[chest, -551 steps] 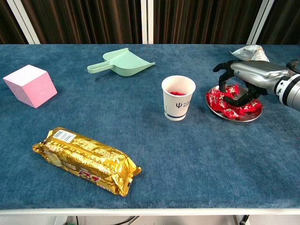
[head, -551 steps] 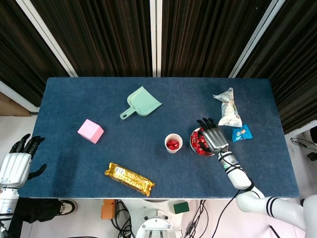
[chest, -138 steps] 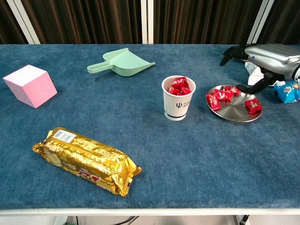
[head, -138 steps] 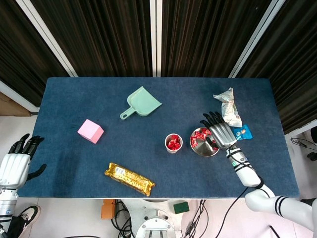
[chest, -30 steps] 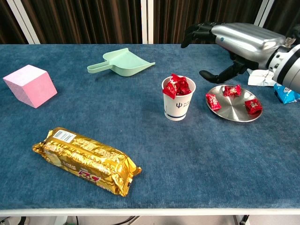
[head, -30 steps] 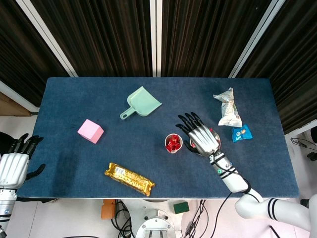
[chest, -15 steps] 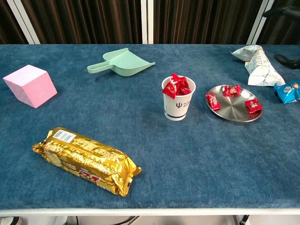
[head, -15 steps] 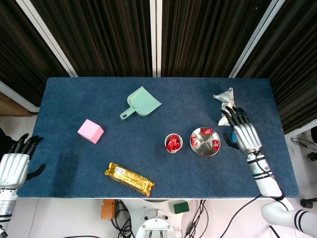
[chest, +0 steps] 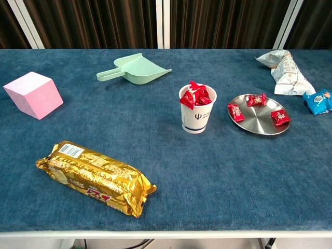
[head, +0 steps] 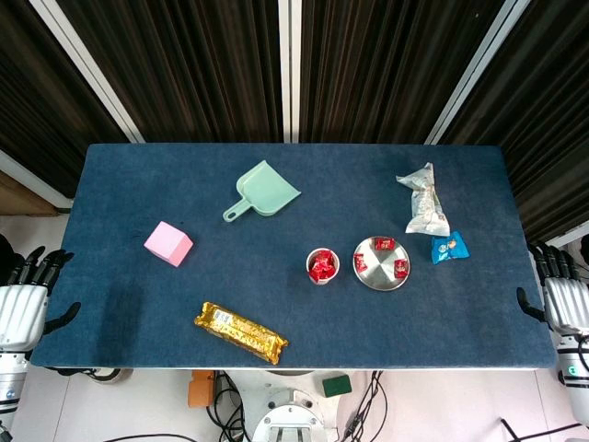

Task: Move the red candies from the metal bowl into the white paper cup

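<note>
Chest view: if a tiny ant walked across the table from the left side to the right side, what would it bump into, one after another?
Pink cube → gold snack pack → green dustpan → white paper cup heaped with red candies → metal bowl → crumpled white wrapper → blue packet.

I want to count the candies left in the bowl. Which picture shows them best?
The chest view: the bowl looms close there, with three candies lying apart on it. The head view shows the same bowl from above, small, candies as red specks.
</note>
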Robot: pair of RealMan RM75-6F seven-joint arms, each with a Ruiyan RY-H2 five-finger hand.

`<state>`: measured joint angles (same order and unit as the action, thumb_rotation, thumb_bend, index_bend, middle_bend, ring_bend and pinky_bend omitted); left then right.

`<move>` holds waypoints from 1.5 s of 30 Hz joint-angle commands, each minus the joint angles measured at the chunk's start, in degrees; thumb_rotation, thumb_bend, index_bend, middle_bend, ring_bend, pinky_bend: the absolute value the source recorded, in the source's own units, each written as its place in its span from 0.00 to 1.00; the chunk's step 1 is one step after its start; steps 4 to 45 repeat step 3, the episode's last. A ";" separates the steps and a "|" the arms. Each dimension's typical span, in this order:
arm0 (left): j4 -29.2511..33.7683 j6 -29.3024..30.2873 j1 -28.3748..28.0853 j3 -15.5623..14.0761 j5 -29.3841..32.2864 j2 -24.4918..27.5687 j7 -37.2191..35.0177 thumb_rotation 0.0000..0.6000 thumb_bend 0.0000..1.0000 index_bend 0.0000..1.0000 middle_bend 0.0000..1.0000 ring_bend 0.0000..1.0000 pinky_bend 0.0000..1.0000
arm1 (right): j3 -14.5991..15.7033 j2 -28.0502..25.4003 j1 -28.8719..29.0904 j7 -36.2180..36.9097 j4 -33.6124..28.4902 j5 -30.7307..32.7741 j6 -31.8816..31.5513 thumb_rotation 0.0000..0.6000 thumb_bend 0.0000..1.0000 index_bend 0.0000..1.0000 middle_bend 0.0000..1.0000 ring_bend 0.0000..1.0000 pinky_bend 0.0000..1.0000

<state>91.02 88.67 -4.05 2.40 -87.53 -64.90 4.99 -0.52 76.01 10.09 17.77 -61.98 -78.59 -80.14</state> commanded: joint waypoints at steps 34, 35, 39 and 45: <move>0.09 0.09 0.05 -0.14 -0.31 -0.09 0.32 1.00 0.19 0.18 0.15 0.06 0.21 | -0.79 0.25 -1.93 0.08 0.94 -0.12 -1.73 1.00 0.44 0.00 0.00 0.00 0.00; 0.09 0.09 0.05 -0.14 -0.31 -0.09 0.32 1.00 0.19 0.18 0.15 0.06 0.21 | -0.79 0.25 -1.93 0.08 0.94 -0.12 -1.73 1.00 0.44 0.00 0.00 0.00 0.00; 0.09 0.09 0.05 -0.14 -0.31 -0.09 0.32 1.00 0.19 0.18 0.15 0.06 0.21 | -0.79 0.25 -1.93 0.08 0.94 -0.12 -1.73 1.00 0.44 0.00 0.00 0.00 0.00; 0.09 0.09 0.05 -0.14 -0.31 -0.09 0.32 1.00 0.19 0.18 0.15 0.06 0.21 | -0.79 0.25 -1.93 0.08 0.94 -0.12 -1.73 1.00 0.44 0.00 0.00 0.00 0.00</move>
